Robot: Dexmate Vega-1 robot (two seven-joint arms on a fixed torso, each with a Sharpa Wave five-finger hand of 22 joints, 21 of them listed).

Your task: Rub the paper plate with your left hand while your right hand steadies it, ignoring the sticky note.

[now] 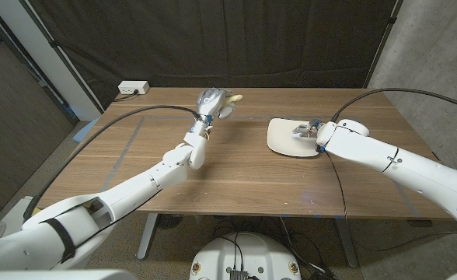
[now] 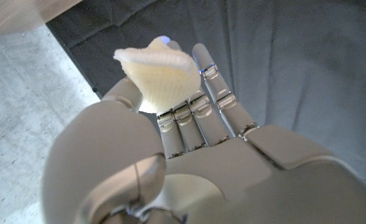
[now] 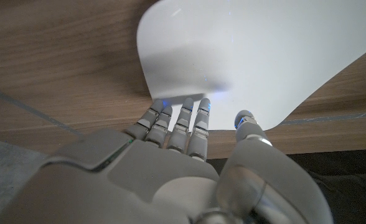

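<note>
The paper plate (image 1: 292,138) lies on the wooden table (image 1: 244,175), a little right of the middle of the head view. The right hand (image 1: 305,130) rests on the plate near its right side, with the fingertips (image 3: 184,106) over its surface. The right arm comes in from the lower right corner of the picture, and a black cable (image 1: 384,92) loops above it.

The left hand (image 1: 211,102) is up in the air near the top middle of the head view, well apart from the plate. It pinches a small pale yellow wad (image 2: 159,73) between the thumb and the fingers, and the other fingers point straight out. I cannot tell what the wad is made of.

A white power strip (image 1: 133,88) sits at the far left corner of the table. A dark curtain (image 1: 236,39) hangs behind the table. Nothing lies between the left hand and the plate.
</note>
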